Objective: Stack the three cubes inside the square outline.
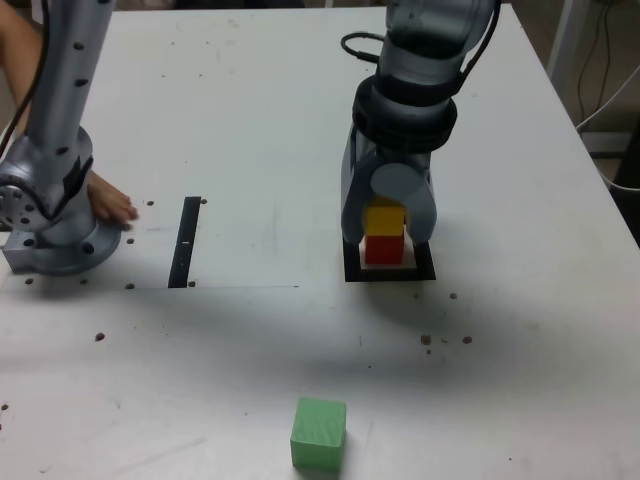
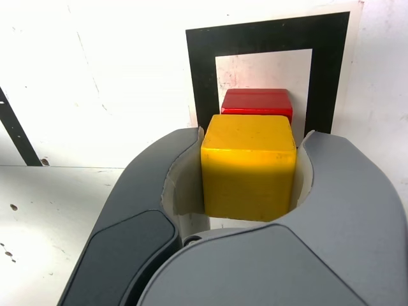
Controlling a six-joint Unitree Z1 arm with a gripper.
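I see the gripper (image 1: 385, 222) low over the square outline (image 1: 426, 271), clamped on the yellow cube (image 1: 383, 218). In the wrist view the two grey jaws press against opposite side faces of the yellow cube (image 2: 248, 167), with no gap on either side. In the exterior view the yellow cube is directly above the red cube (image 1: 382, 248); I cannot tell whether the two faces are in contact. The red cube (image 2: 257, 102) stands on the white centre of the square outline (image 2: 203, 76), inside the black border.

The green cube (image 1: 319, 433) lies alone on the white surface (image 1: 250, 130), well apart from the outline, near the bottom edge of the exterior view. A thin black strip (image 1: 186, 242) lies on the surface toward the exterior view's left, between the outline and the arm's grey base (image 1: 55, 235). A person's hand (image 1: 110, 203) rests on the surface just beside that base. Small dark specks are scattered over the surface around the outline and the strip.
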